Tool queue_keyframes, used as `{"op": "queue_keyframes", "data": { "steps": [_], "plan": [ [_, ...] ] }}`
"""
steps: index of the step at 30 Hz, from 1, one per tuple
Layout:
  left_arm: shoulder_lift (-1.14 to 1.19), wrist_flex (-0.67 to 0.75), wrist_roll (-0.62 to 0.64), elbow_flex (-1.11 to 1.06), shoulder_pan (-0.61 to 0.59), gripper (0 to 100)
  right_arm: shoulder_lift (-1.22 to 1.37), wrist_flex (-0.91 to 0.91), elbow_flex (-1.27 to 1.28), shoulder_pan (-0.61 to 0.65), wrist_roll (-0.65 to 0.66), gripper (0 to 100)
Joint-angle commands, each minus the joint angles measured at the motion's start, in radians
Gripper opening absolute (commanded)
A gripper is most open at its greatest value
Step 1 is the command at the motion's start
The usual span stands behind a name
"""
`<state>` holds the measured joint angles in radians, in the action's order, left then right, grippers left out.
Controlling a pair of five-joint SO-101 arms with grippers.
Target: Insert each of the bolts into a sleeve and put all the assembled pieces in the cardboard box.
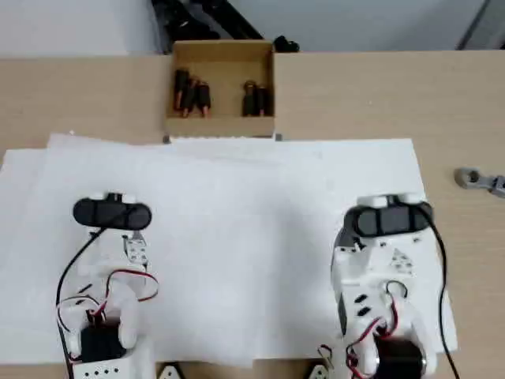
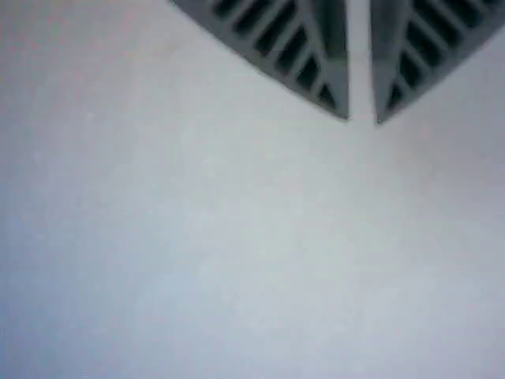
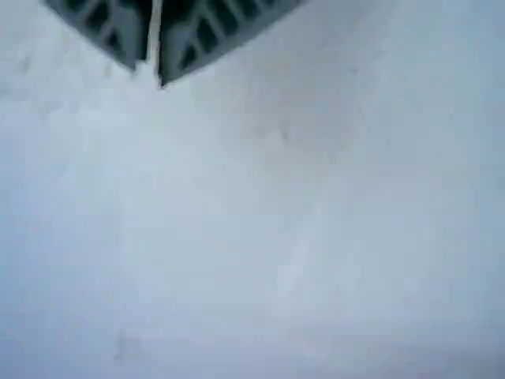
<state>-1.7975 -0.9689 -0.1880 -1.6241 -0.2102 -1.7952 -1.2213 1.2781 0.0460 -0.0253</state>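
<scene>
Near table edge: two arms folded low, one (image 1: 106,268) by each near corner of the white paper sheet (image 1: 252,237), the other (image 1: 383,268) across from it, well apart; can't tell which is which from above. Left gripper (image 2: 361,118) tips down just over bare paper, ribbed fingers (image 2: 316,71) nearly together with only a thin slit between them, nothing held. Right gripper (image 3: 155,75) same pose over paper, jaws pressed together, nothing held. Mid table: wide flat stretch of paper between and beyond the arms, some wrinkles. Paper's far edge runs straight across, and the cardboard box (image 1: 222,126) sits on the wooden table (image 1: 458,103) just past it, near centre, open top. Inside the box: bolt-and-sleeve pieces in two clusters, about three on one side (image 1: 191,95) and about two on the other (image 1: 256,99), apart from each other, dark with orange ends. Small metal tool (image 1: 471,178) lies on bare wood just off the paper's side edge, well away from the box.
</scene>
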Motion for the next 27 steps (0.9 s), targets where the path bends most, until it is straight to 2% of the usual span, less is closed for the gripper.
{"op": "queue_keyframes", "data": {
  "steps": [1,7,13,27],
  "plan": [
    [-0.020,-0.003,-0.005,-0.030,-0.049,1,-0.022,0.025,0.110,-0.004,-0.011,0.4],
    [-0.020,0.023,0.086,-0.042,-0.175,1,-0.021,0.025,0.221,-0.004,-0.012,0.9],
    [-0.020,0.020,0.143,-0.041,-0.178,1,-0.021,0.031,0.330,-0.004,-0.015,0.8],
    [-0.018,0.025,0.143,-0.041,-0.176,1,-0.019,0.035,0.327,-0.005,-0.017,0.8]
  ]
}}
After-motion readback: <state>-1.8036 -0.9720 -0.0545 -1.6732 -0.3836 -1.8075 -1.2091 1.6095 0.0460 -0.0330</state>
